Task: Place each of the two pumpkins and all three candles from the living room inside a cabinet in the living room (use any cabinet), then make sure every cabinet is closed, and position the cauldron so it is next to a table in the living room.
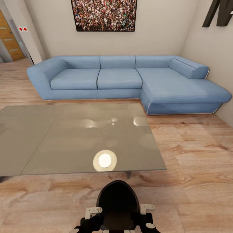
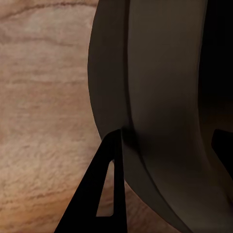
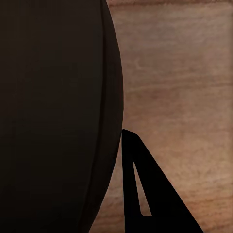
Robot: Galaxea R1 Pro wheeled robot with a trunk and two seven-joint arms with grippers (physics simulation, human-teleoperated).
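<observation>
Head view: grey table (image 1: 81, 136) before blue sofa (image 1: 129, 81) | both end effectors' opening: cannot tell

Place: a home's living room.
Seating: a blue sectional sofa (image 1: 129, 81) with a chaise stands against the off-white walls (image 1: 161, 29), well beyond the jaws.
Table: a low grey glossy coffee table lies between the jaws and the sofa.
Floor: light wood planks (image 1: 194, 155), also seen beside each wrist's finger.
Decor: a framed crowd picture (image 1: 104, 15) hangs above the sofa.
Doorway: a wooden door (image 1: 9, 38) far off.
</observation>
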